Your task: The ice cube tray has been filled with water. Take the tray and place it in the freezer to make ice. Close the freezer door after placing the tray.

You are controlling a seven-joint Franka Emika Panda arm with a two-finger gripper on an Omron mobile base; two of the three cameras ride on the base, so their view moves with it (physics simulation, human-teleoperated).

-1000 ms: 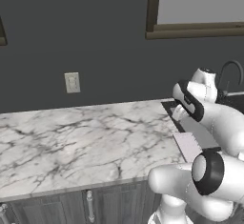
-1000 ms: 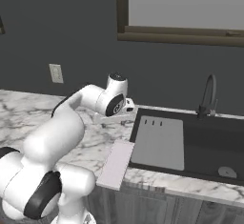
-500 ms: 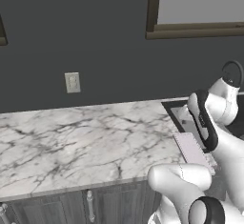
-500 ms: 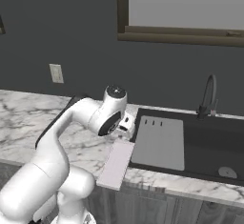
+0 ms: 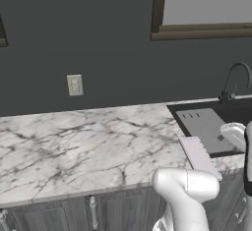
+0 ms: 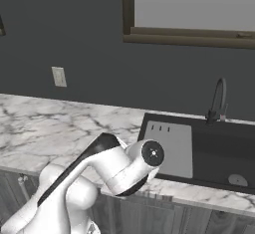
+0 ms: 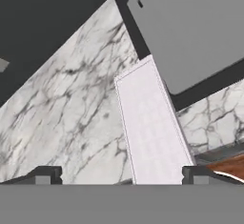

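Hand view, lower centre: tray (image 7: 152,127) on table (image 7: 76,123) between wide-spread fingers (image 7: 45,175). Right base view: arm hides it.

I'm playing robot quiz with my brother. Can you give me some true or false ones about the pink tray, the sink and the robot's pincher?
1. The ice cube tray lies flat on the marble counter. True.
2. The tray is inside the sink. False: it lies on the counter beside the sink's edge.
3. The gripper is holding the tray. False: its fingertips are wide apart and the tray lies between them, ungripped.
4. A light grey mat lies in the sink. True.
5. The faucet is white. False: it is dark.
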